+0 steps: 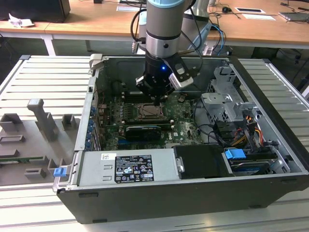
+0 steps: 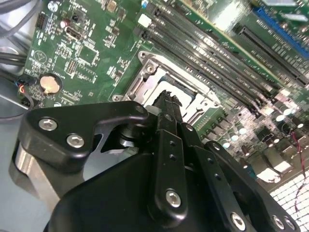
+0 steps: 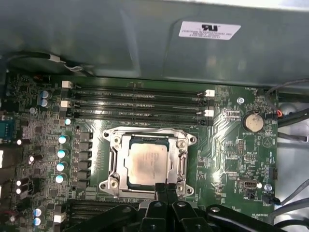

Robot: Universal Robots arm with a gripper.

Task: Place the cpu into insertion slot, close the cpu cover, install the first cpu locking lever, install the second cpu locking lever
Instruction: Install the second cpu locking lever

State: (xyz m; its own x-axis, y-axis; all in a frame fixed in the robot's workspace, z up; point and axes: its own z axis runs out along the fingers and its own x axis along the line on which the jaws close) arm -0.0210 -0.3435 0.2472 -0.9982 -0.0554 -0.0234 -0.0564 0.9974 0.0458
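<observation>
The gripper (image 3: 164, 187) hangs over the near edge of the socket, its black fingers (image 2: 167, 107) pressed together at their ribbed tips with nothing between them; it is clenched on empty air. In the second wrist view the matte black linkage plates, studded with bright round screw heads, fan out from the narrow central fingers.

Just beyond the fingertips lies the cpu (image 3: 146, 163), a flat square with a dull, pale silver-grey metal top. It sits inside the insertion slot (image 3: 133, 141), whose dark rim shows along the chip's edge. The cpu cover (image 3: 148, 133), a thin frame of shiny stamped metal with a large square cut-out, lies folded down around the chip, so the chip's top shows through the opening. Whether the locking levers are latched I cannot tell.

Around the socket spreads the green circuit board (image 3: 227, 159), crowded with small parts: a round silvery coin cell (image 3: 253, 122) to one side, a row of little cylindrical capacitors with pale tops (image 3: 61, 159) to the other, and four long narrow black memory slots (image 3: 137, 105) with white end clips beyond the socket.

In the exterior view the grey, ribbed arm (image 1: 165, 29) reaches down into an open dark metal computer case (image 1: 193, 198), lying on its side on a slatted grey table (image 1: 48, 82). A silvery power supply box (image 1: 125, 166) fills the case's near side, and a blue clip (image 1: 235, 157) and bundled wires sit at the exterior view's right.
</observation>
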